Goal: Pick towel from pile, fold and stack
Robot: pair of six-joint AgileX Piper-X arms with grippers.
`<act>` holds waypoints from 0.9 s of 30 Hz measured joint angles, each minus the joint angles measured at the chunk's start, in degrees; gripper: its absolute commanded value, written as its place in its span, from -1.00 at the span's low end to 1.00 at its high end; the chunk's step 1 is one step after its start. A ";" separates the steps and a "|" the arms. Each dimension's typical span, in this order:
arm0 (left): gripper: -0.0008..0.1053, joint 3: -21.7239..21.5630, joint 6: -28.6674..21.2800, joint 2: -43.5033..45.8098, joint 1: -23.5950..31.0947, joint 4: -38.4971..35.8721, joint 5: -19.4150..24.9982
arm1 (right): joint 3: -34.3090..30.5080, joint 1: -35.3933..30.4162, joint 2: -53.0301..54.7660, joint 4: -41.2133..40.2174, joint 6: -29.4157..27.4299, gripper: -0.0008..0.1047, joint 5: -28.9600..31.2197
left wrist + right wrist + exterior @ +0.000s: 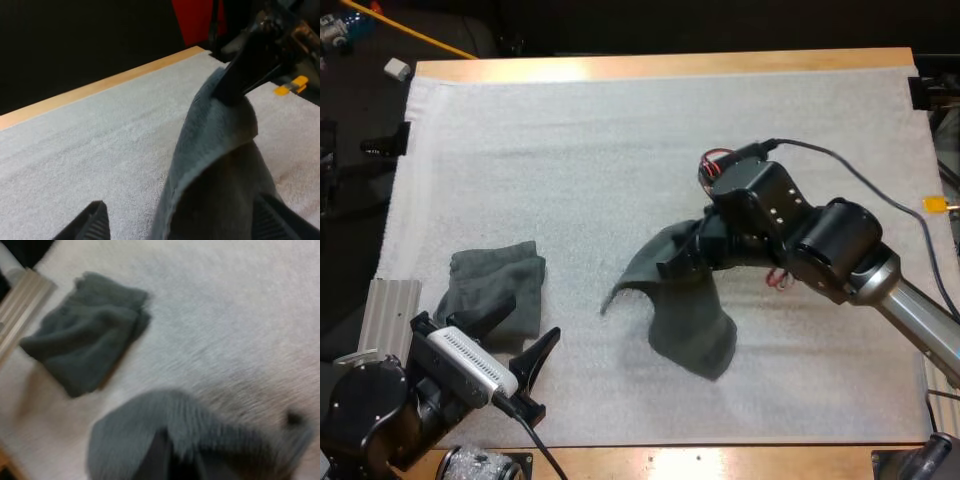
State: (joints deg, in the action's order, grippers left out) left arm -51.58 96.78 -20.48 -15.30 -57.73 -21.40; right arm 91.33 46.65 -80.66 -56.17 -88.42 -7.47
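My right gripper (686,260) is shut on a dark grey-green towel (685,310) and holds it up over the middle of the mat. The towel drapes down, with its lower end on the mat. A second towel (498,288), loosely folded, lies at the mat's left side. My left gripper (518,338) stands open just in front of that towel, with nothing between its fingers. In the left wrist view the hanging towel (215,165) rises to the right gripper (234,87), beyond my spread fingers (92,222). The right wrist view looks past the held towel (200,435) to the folded one (85,345).
A ribbed metal block (390,312) sits at the mat's left edge beside the folded towel. White mat (620,150) covers the table, with the wooden edge (660,65) along the far side. Bare mat lies between the two towels.
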 measured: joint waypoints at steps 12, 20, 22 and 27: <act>0.12 0.00 0.08 0.00 0.00 0.00 -0.02 | -11.46 -4.68 -3.60 -2.11 -3.38 -0.98 14.53; 0.12 0.00 0.08 0.00 0.00 0.00 -0.02 | -10.79 -12.95 -6.34 2.31 -2.76 -0.04 14.32; 0.12 0.00 0.08 0.00 0.00 0.00 -0.02 | -10.45 -14.13 -6.82 3.30 -2.39 0.11 13.88; 0.12 0.00 0.08 0.00 0.00 -0.13 -0.02 | -9.92 -15.15 -7.26 4.15 -2.02 0.55 13.43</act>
State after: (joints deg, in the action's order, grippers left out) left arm -51.58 96.86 -20.48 -15.30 -57.86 -21.42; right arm 81.41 31.50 -87.92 -52.03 -90.43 5.96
